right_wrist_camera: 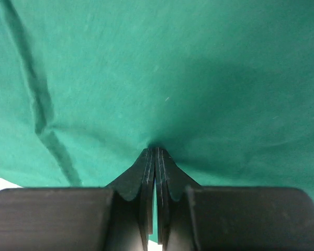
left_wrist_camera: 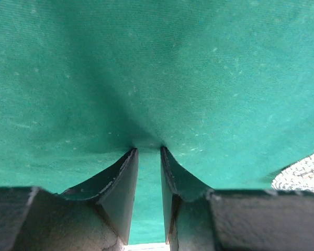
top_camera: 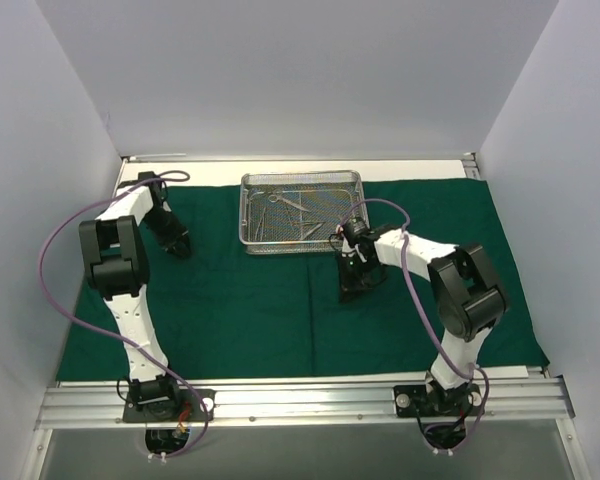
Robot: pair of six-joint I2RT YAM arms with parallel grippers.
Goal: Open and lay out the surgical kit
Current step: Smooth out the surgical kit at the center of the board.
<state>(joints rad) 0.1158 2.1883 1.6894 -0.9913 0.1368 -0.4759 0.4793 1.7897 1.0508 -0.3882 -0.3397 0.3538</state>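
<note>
Spread flat over most of counter (top_camera: 420, 168): green cloth wrap (top_camera: 240, 310). Near cloth's far edge, middle, wire-mesh tray (top_camera: 246, 212) is set. Inside it, steel instruments (top_camera: 285, 205) are piled, not yet laid out.

Just beside tray's near right corner, left claw (left_wrist_camera: 148, 150) is pressed down, jaws a narrow gap apart, nothing held. Likely done to smooth cloth.

Near cloth's far left corner, right claw (right_wrist_camera: 155, 150) is squeezed tight, tips on cloth. Whether cloth is pinched cannot be told. One crease (right_wrist_camera: 39, 112) is seen nearby.
</note>
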